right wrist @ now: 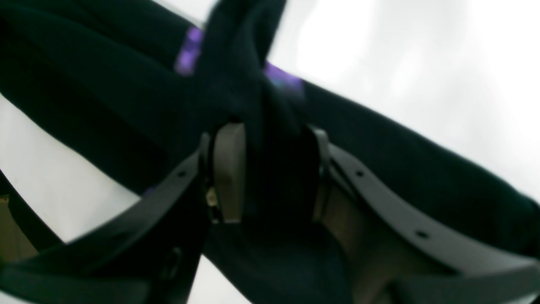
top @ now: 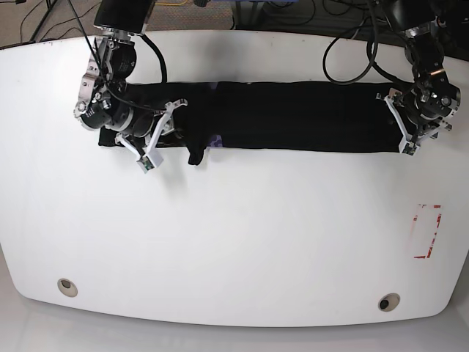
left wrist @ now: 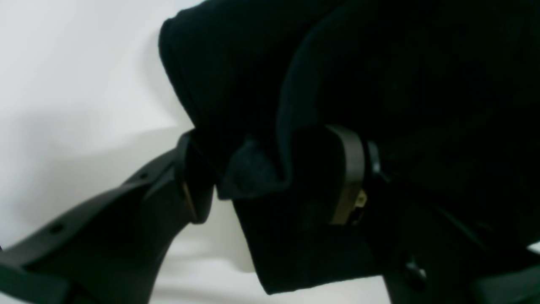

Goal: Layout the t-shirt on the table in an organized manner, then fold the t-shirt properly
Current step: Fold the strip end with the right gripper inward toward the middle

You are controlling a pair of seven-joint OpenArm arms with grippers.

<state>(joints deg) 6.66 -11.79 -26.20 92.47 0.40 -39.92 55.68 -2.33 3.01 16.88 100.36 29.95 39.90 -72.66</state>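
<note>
**T-shirt stretched as a band between two grippers**

Where the t-shirt (top: 293, 117) lies, it forms a long, narrow black band across the far half of the table (top: 234, 235), running nearly from one arm to the other in the base view. Its near edge is fairly straight, and a small flap of cloth hangs out below that edge beside the purplish patch (top: 214, 141) towards the left of the view. In the right wrist view the purple patch (right wrist: 189, 50) appears in two short strips on either side of a bunched ridge of black cloth.

That ridge passes between the two fingers of the right gripper (right wrist: 272, 177), whose pale pads stand on either side of it with the fabric filling the gap; the view is blurred, so whether the pads press firmly on the cloth cannot be told. In the base view this gripper (top: 163, 130) sits over the band's left end.

At the band's opposite end, the left gripper (top: 405, 125) meets the cloth's edge. The left wrist view shows its jaws (left wrist: 270, 177) set well apart, with a folded hem of the t-shirt (left wrist: 261, 169) hanging between them and draped against one finger.

Towards the near edge of the table lie two metal-ringed holes (top: 67, 287) and, at the right of the base view, a red-outlined rectangle (top: 427, 231).
</note>
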